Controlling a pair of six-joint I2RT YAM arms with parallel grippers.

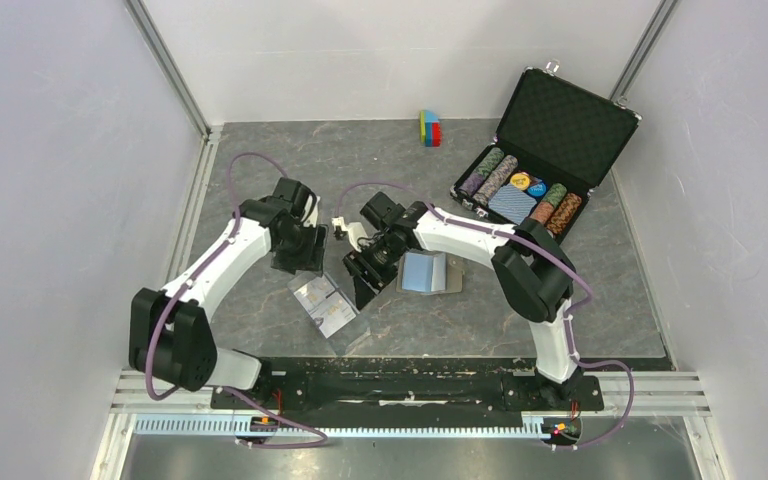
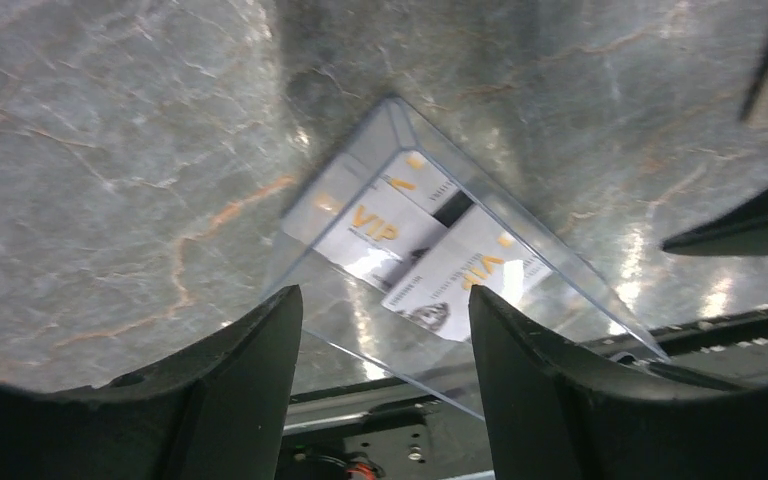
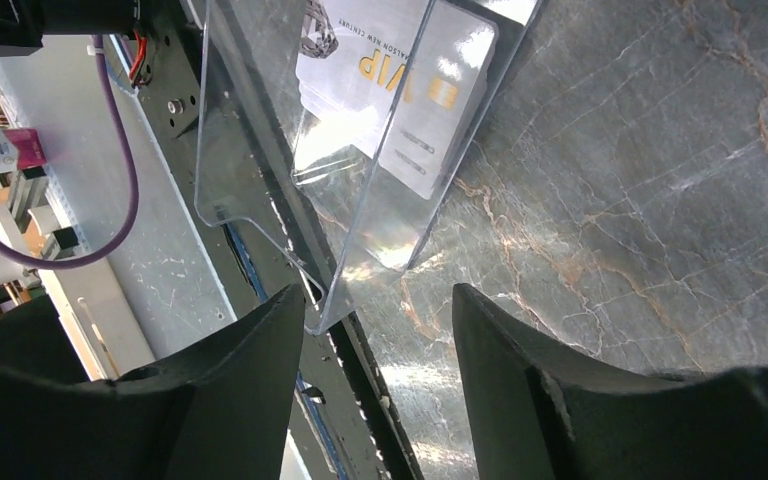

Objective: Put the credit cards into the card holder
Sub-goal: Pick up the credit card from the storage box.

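Two whitish credit cards [image 1: 324,304] marked VIP lie inside a clear plastic case [image 1: 345,327] on the marble table, between my two grippers. In the left wrist view the cards [image 2: 465,275] sit side by side under the clear case [image 2: 360,330]. My left gripper [image 2: 385,300] is open above the case's far end, nothing between its fingers. My right gripper [image 3: 378,295] is open too, beside a corner of the case [image 3: 260,150], where one card [image 3: 400,80] shows. The card holder [image 1: 430,272] lies opened flat, blue lining up, just right of the right gripper [image 1: 365,285]. The left gripper [image 1: 300,262] hangs over the case's far end.
An open black chip briefcase [image 1: 560,125] with chip stacks and a blue deck [image 1: 512,203] stands at the back right. A small coloured block [image 1: 430,128] sits at the back. The black base rail [image 1: 410,385] runs along the near table edge, close to the case.
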